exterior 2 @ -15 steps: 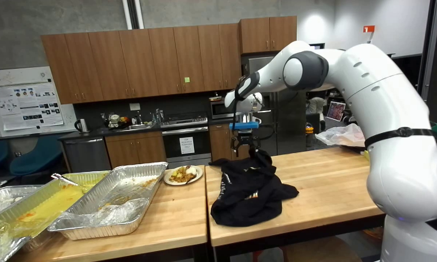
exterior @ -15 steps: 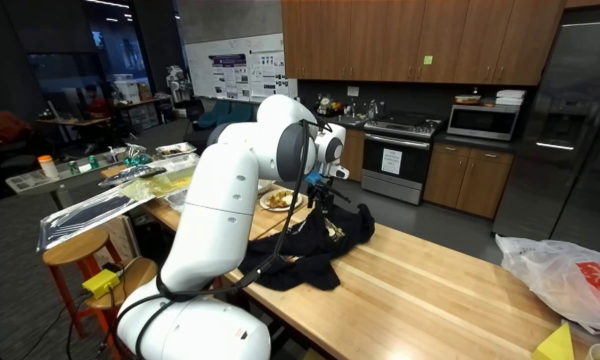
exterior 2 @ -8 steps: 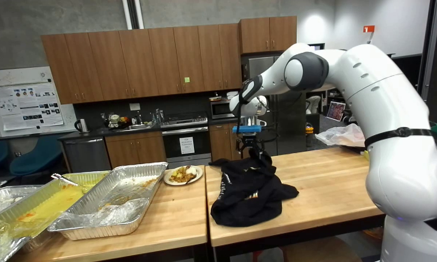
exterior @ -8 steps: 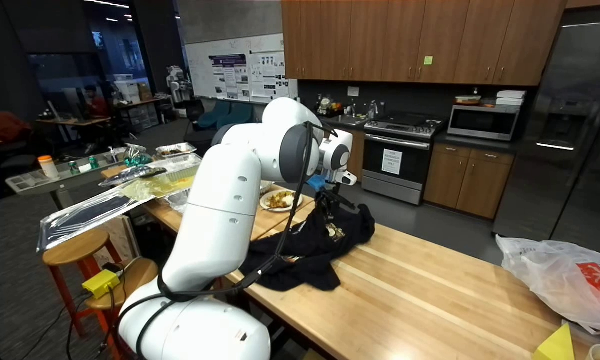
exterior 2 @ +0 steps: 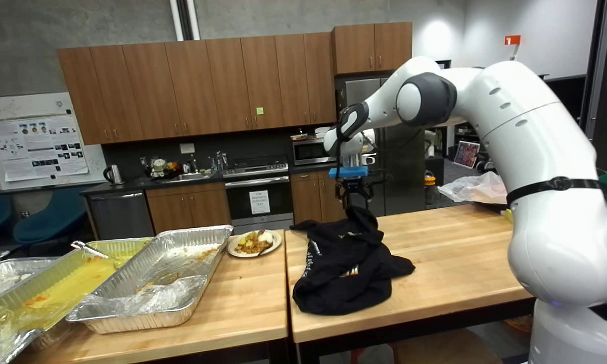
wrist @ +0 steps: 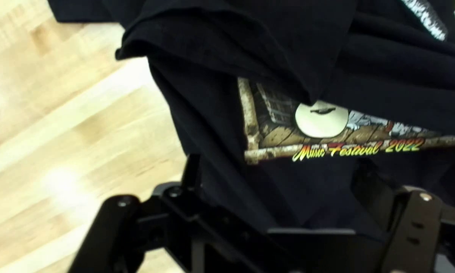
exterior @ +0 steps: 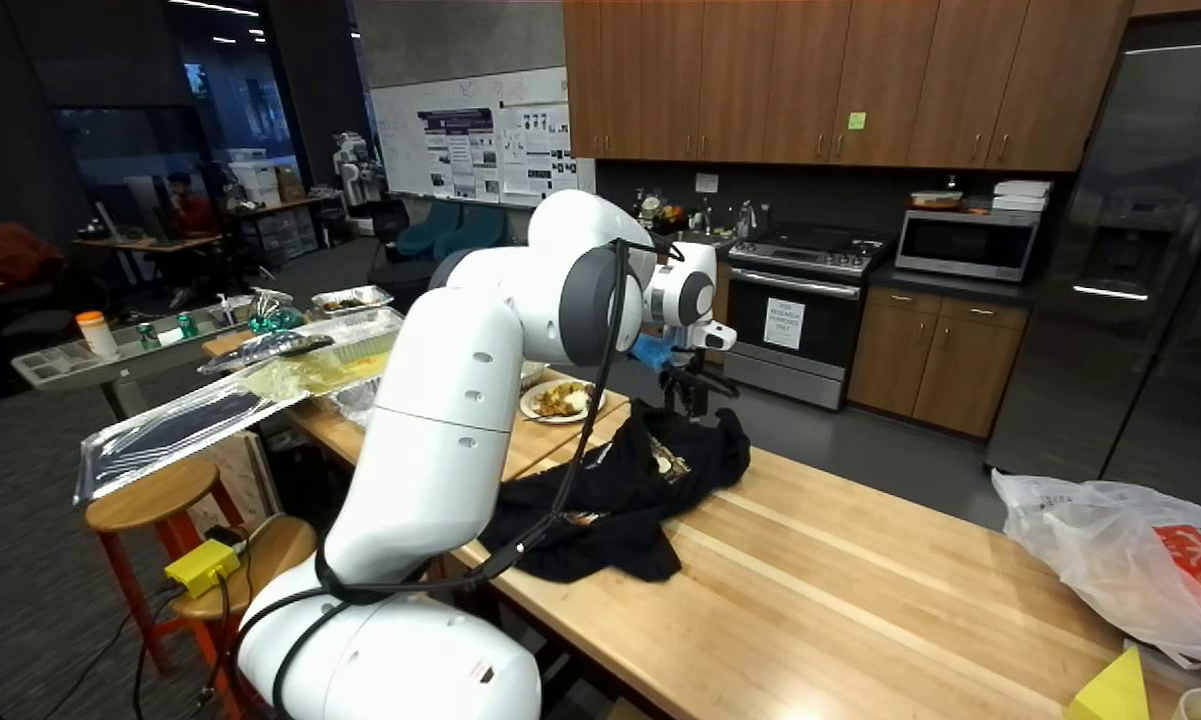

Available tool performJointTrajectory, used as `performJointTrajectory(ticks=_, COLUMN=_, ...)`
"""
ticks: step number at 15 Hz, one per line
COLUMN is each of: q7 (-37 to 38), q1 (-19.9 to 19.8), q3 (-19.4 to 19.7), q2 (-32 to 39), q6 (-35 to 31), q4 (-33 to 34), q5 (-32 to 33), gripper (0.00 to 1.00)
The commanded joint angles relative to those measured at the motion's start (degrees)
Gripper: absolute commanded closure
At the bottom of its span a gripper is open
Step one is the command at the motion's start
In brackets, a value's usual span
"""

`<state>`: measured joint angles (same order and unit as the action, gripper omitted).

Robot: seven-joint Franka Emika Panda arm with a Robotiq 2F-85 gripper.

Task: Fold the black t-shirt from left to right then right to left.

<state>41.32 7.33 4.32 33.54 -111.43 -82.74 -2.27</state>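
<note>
While the pincer (wrist: 278, 177) stands spread, the black t-shirt (wrist: 288, 57) reads "Music Festival 2022".

Lab kitchen; stove (exterior: 828, 328) with "research purposes only" sign (exterior 2: 259, 201); microwave (exterior: 970, 245), fridge (exterior: 1125, 270); posters (exterior: 458, 152) on whiteboard (exterior: 394, 135)

In both exterior views the white arm (exterior: 440, 420) is raised and bent at the elbow (exterior 2: 409, 103). The forearm (exterior 2: 384, 101) slopes down from there to the wrist (exterior 2: 351, 144), which sits lower than the elbow. The gripper (wrist: 278, 170) hangs below the wrist and points downward. In the wrist view both fingers (wrist: 191, 172) are visible, one towards each side, standing wide apart with a gap between.
</note>
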Motion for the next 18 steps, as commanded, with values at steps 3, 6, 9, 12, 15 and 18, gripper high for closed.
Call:
performJointTrajectory(ticks=3, q7=-3.6, q1=-1.8, q3=1.3, q2=3.0, q6=1.5, q4=8.3, q5=5.1, gripper=0.0)
performJointTrajectory(ticks=6, q7=-7.5, q1=-3.0, q3=0.9, q2=5.7, q6=2.3, q4=13.4, q5=4.9, gripper=0.0)
performJointTrajectory(ticks=9, q7=-11.1, q1=-3.1, q3=1.1, q2=9.2, q6=3.3, q4=19.3, q5=5.5, gripper=0.0)
performJointTrajectory(ticks=12, q7=-13.4, q1=-2.9, q3=1.5, q2=12.5, q6=6.0, q4=25.0, q5=6.2, gripper=0.0)
performJointTrajectory(ticks=15, q7=-14.5, q1=-2.8, q3=1.6, q2=16.1, q6=11.3, q4=30.8, q5=6.7, gripper=0.0)
performJointTrajectory(ticks=18, q7=-16.8, q1=-3.0, q3=1.5, q2=19.1, q6=18.3, q4=35.2, q5=7.0, gripper=0.0)
